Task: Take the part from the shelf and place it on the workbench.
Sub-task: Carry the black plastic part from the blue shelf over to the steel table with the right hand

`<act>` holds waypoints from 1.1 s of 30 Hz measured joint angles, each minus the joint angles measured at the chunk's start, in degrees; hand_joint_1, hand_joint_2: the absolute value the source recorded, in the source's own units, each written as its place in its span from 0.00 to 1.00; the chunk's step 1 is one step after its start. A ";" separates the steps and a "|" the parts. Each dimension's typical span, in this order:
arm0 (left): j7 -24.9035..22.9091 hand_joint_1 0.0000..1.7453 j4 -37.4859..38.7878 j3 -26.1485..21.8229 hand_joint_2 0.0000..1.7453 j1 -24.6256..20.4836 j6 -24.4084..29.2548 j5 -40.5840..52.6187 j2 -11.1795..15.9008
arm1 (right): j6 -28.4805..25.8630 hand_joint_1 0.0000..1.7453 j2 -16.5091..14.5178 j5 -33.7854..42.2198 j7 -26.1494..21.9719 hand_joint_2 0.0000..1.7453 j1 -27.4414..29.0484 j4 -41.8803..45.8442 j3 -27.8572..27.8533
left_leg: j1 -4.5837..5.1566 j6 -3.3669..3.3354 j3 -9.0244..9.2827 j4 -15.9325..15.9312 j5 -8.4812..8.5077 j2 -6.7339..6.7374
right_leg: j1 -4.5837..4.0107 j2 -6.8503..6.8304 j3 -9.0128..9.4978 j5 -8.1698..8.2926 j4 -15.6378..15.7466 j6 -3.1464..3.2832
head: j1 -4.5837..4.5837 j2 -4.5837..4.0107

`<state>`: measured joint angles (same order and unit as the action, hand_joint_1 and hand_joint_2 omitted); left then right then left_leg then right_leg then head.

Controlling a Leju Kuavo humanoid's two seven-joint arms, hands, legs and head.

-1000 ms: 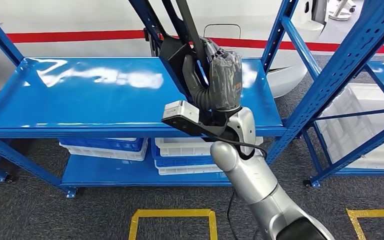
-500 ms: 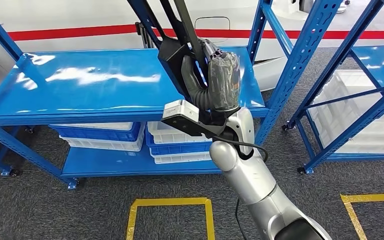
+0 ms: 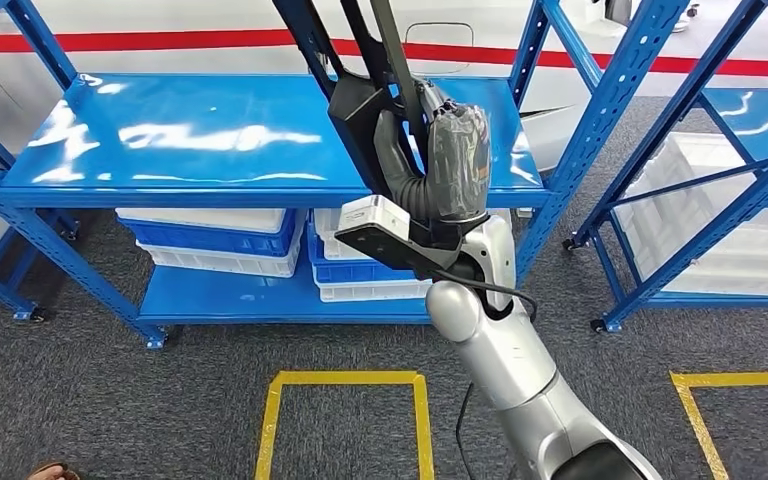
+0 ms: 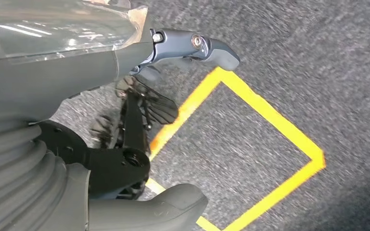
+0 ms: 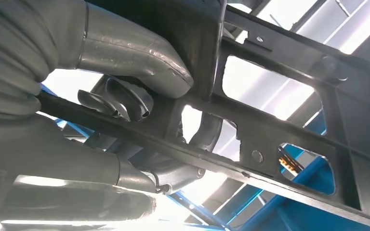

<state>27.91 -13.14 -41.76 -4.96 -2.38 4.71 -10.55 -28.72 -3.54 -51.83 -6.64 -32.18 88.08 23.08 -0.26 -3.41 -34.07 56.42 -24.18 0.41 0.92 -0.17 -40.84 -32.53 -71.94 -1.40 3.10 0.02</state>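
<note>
- Plainly, the part (image 3: pixel 360 70), a black frame of bars and cut-outs, is held up in the right robot hand (image 3: pixel 430 165), above and in front of the blue shelf (image 3: pixel 210 150); its upper end is cut off by the picture's top edge.
- Close up, the right wrist view shows the grey thumb and darker fingers (image 5: pixel 125 101) clamped around one of the part's (image 5: pixel 270 120) bars; a clear plastic cover wraps the back of the hand and blurs its outline.
- The left robot hand (image 4: pixel 139 120) hangs over grey carpet with a yellow taped square (image 4: pixel 265 144); its dark fingers are smeared and partly hidden, so I cannot tell whether they are apart or together.
- Against half a second ago the whole scene has shifted, a move of the camera: the shelf sits further off and higher in view, while hand and part keep their hold.
- Below the hand, on the lower shelf, white and blue stacked bins (image 3: pixel 220 245) sit; their contents are hidden.
- To the right, another blue rack (image 3: pixel 660 130) holds a white crate (image 3: pixel 720 220).
</note>
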 joint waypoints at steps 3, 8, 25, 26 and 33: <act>0.00 0.00 0.00 -0.03 1.00 -0.01 -0.09 0.15 0.01 | -0.01 1.00 0.16 0.10 -0.05 1.00 0.31 -0.01 -0.16 | 0.34 0.09 -2.47 0.14 1.92 0.07 | -0.12 0.00 3.53 1.81 0.13 -1.26 | 0.00 0.00; 0.02 0.00 0.00 -0.05 1.00 -0.07 -0.70 0.63 0.04 | -0.10 1.00 0.22 0.14 -0.41 1.00 0.47 0.49 -0.46 | 0.74 1.27 -4.43 0.03 4.88 0.07 | -1.24 0.09 14.64 1.82 16.99 0.01 | -0.17 0.00; 2.45 0.00 0.00 -1.93 1.00 -0.10 -2.43 -1.19 1.57 | -0.33 1.00 2.16 5.59 -6.93 1.00 11.20 5.36 -3.69 | -1.13 3.45 4.62 0.30 -3.89 -0.80 | 0.18 -0.12 6.04 9.49 15.53 -1.15 | -0.20 0.00; 2.59 0.00 0.00 -2.05 1.00 -0.12 -2.46 -1.23 1.60 | -0.38 1.00 2.44 6.20 -7.32 1.00 11.98 5.68 -4.01 | -1.05 2.67 4.25 0.07 -3.37 -0.68 | 0.19 -0.08 5.45 8.81 14.89 -1.26 | -0.18 0.00; 3.06 0.00 0.01 -3.58 1.00 -0.04 -0.93 -1.97 1.81 | 0.41 1.00 5.32 16.63 -12.38 1.00 18.97 9.00 -7.63 | -0.44 0.51 -0.61 -0.04 0.64 -0.45 | 0.24 0.04 2.63 0.89 -0.42 -1.45 | -0.02 0.00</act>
<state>30.97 -13.13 -45.34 -5.00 -3.31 2.74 -8.74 -28.31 1.78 -35.20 -19.02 -13.21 97.08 15.45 -0.70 -2.90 -34.68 56.38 -23.53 -0.03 1.17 -0.14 -38.21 -31.64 -72.36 -2.85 3.09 0.02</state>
